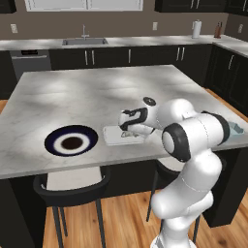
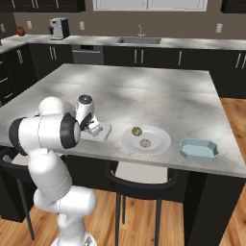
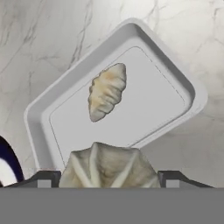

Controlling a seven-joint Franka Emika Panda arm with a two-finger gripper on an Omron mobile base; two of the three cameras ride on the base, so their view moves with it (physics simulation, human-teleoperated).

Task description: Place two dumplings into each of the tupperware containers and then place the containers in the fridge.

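Observation:
My gripper [image 3: 109, 180] is shut on a beige pleated dumpling [image 3: 109, 166], held just above the translucent white tupperware container [image 3: 192, 94]. Another dumpling [image 3: 107, 92] lies inside that tub. From the base cameras, the gripper [image 1: 130, 132] [image 2: 94, 129] hangs low over the white container [image 1: 112, 138] [image 2: 102, 133] near the island's front edge. A light blue container [image 2: 198, 149] [image 1: 236, 130] stands empty further right. Two more dumplings [image 2: 137, 130] [image 2: 144, 142] rest on a pale round plate [image 2: 162, 135]. The fridge is out of view.
A dark-blue round plate [image 1: 53, 141] [image 3: 4, 162] with a brown centre sits left of the white tub. Dark stools [image 1: 72, 191] [image 2: 141, 180] stand under the island's front edge. A sink [image 1: 85, 41] and dark cabinets line the back wall.

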